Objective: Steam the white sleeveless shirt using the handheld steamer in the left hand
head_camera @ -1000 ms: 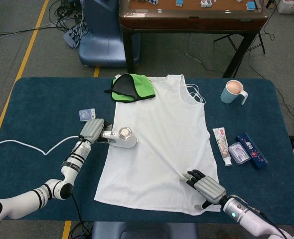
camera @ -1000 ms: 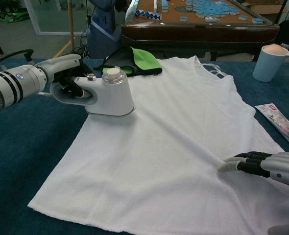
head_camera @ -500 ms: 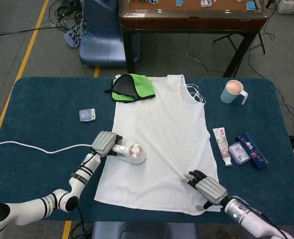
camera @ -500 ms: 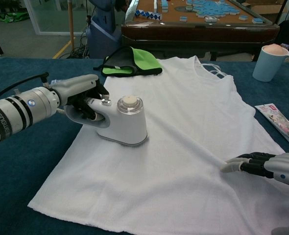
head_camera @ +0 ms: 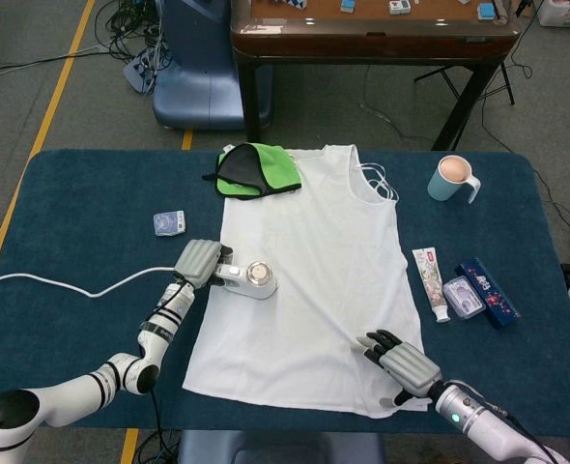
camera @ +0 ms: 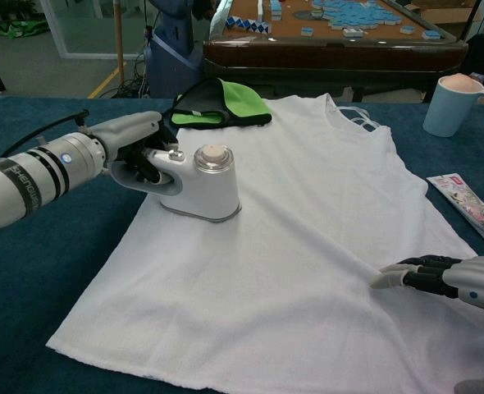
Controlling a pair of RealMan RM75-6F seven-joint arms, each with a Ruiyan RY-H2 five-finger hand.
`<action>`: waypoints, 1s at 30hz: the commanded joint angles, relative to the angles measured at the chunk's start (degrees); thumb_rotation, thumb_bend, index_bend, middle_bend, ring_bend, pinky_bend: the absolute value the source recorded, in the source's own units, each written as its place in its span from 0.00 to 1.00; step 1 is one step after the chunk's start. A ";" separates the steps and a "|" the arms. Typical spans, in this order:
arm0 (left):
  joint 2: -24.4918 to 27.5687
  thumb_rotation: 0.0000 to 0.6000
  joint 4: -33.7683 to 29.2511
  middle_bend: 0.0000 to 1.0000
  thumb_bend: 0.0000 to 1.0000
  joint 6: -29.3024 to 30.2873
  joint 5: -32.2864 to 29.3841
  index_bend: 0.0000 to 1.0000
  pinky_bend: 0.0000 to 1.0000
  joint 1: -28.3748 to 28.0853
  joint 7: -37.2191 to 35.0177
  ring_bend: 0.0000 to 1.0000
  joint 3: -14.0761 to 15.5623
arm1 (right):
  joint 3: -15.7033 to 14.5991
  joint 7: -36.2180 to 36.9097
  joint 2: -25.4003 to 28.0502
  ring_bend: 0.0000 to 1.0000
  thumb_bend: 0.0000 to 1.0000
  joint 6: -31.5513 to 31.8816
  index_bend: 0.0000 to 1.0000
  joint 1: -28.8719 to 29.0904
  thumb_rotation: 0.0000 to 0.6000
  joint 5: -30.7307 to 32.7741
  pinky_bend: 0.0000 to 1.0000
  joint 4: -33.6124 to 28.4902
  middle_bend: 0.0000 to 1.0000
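**White steamer on the shirt's left edge**

Grey-shelled, the left hand (camera: 131, 144) wraps its fingers around the handle of the handheld steamer (camera: 203, 185), whose flat base sits on the white sleeveless shirt (head_camera: 309, 280) just inside the garment's left side edge, about midway between armhole and hem. A white cord (head_camera: 68, 286) trails from behind that hand across the blue table (head_camera: 82, 193) toward the left rim. Left of the steamer the cloth-free table is open, with only a small clear packet (head_camera: 169, 222) lying up-table of the hand.

At the lower right part of the shirt the right hand (head_camera: 401, 360) lies palm down, fingers stretched out side by side and holding nothing, pale fingertips (camera: 406, 271) touching the fabric near a diagonal crease; the hem corner lies just beside its wrist.

The shirt is spread flat, neckline away from the robot, hem close to the near table edge. A green and black mask (head_camera: 256, 170) overlaps its upper left shoulder. Right of the shirt, apart from it, lie a toothpaste tube (head_camera: 430, 280), a clear case (head_camera: 463, 296) and a dark blue box (head_camera: 488, 292); a pale blue mug (head_camera: 452, 178) stands near the far right corner
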 commanded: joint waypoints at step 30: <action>3.47 1.00 -8.31 0.79 0.20 1.97 5.48 0.71 0.67 2.91 -0.68 0.67 4.50 | -0.29 0.30 -0.06 0.00 0.16 -0.06 0.00 -0.09 0.98 -0.50 0.01 0.27 0.08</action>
